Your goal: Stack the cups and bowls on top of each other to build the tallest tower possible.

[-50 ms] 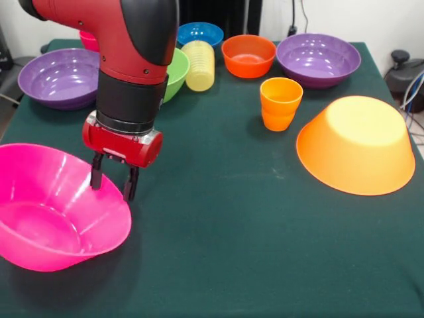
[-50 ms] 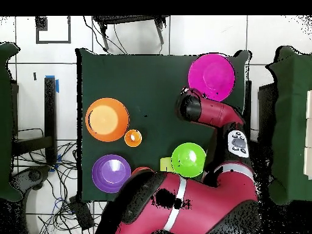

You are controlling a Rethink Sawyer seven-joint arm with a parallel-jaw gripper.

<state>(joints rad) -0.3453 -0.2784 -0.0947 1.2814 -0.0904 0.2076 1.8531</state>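
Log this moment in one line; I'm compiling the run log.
gripper: open, straddling pink bowl rim | pink bowl: upright, tilted | big orange bowl: upside down | orange cup: upright | stack: none yet

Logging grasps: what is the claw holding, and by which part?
The claw straddles the pink bowl at its rim, one finger inside, one outside; it is open, not gripping.

Bright, even light from above — soft shadows under the pink bowl on the bench, glossy glare on the bowls; sharp focus.
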